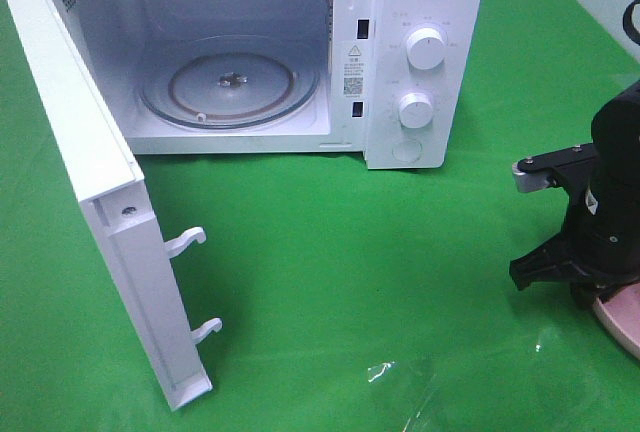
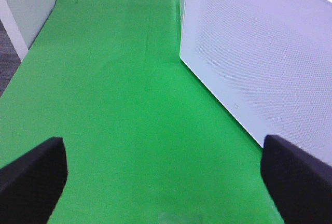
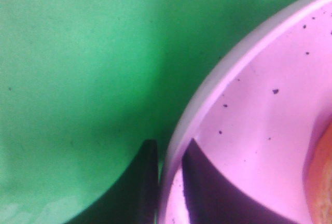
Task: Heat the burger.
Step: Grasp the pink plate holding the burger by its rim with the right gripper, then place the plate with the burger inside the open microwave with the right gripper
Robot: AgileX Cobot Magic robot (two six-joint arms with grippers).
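Green cloth (image 1: pixel 330 252) holds an open white microwave (image 1: pixel 425 52) at 12 o'clock, its sticker (image 1: pixel 352 70) print unreadable. At 4 o'clock the right gripper (image 3: pixel 168 149) pinches the pink plate (image 3: pixel 259 105) by its rim, burger (image 3: pixel 322 177) aboard; left gripper (image 2: pixel 163 177) gapes.

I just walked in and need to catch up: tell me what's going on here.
The right gripper is low on the right, its fingers pinched on the rim of the pink speckled plate, one inside and one outside. The burger on that plate shows only as an orange edge. The microwave stands with its door swung wide and its glass turntable bare, so the burger is not yet inside. The left gripper hangs open over the green cloth beside the door.
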